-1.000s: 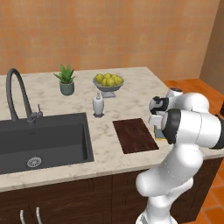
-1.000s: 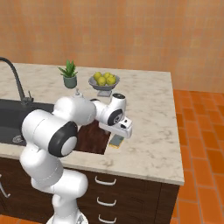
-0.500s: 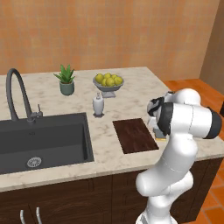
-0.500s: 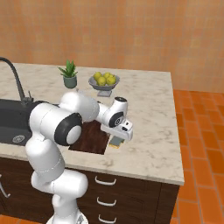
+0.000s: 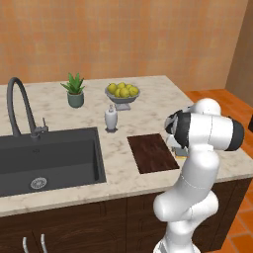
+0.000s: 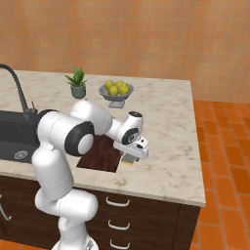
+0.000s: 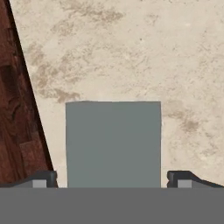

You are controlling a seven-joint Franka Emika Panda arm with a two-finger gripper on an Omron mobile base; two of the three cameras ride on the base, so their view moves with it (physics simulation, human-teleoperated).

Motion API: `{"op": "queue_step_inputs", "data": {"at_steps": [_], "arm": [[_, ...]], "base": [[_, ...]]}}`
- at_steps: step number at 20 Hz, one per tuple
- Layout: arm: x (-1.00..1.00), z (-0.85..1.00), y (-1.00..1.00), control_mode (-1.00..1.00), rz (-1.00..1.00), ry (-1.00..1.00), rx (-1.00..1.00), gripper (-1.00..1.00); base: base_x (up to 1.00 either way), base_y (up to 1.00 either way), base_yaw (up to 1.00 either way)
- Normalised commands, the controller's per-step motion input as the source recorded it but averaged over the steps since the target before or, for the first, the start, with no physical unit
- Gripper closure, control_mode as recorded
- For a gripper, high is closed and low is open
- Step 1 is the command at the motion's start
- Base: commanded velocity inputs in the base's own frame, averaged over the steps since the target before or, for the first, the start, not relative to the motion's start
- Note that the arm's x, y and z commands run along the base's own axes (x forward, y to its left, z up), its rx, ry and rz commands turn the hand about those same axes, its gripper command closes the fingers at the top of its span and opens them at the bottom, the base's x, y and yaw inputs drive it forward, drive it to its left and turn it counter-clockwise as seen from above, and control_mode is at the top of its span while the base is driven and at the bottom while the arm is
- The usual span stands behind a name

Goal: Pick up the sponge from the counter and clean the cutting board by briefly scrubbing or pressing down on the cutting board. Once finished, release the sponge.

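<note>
The sponge [image 7: 113, 144] lies flat on the beige counter [image 7: 131, 52], grey-green top up, just right of the cutting board [image 7: 13, 109]. My gripper [image 7: 113, 179] is open and low over it, one fingertip [image 7: 43, 178] on each side with a thin gap to the sponge. From the right base view, a yellow sliver of the sponge [image 6: 128, 162] peeks out under the gripper [image 6: 130, 157], beside the dark brown cutting board [image 6: 100, 154]. In the left base view the arm hides most of the sponge [image 5: 181, 156]; the cutting board [image 5: 152, 152] lies bare.
A black sink [image 5: 49, 158] with a curved faucet [image 5: 20, 106] takes up the counter's left. Behind the board stand a soap dispenser [image 5: 111, 118], a bowl of lemons [image 5: 122, 92] and a potted plant [image 5: 75, 90]. The counter's front edge [image 6: 161, 188] is close to the sponge.
The hand has come down toward the counter and now straddles the sponge. The elbow has swung slightly. Sponge and board have not moved.
</note>
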Motion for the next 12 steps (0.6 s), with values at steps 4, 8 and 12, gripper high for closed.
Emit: {"op": "queue_step_inputs", "data": {"at_steps": [4,8,12], "arm": [[0.0,-0.23,-0.03,-1.0,0.0,0.0,0.0,-1.0],[0.0,-0.3,-0.01,-1.0,0.0,0.0,0.0,1.0],[0.0,-0.24,-0.07,-1.0,0.01,0.0,0.0,1.0]], "base": [[0.0,0.0,0.0],[0.0,0.0,0.0],[0.0,0.0,0.0]]}}
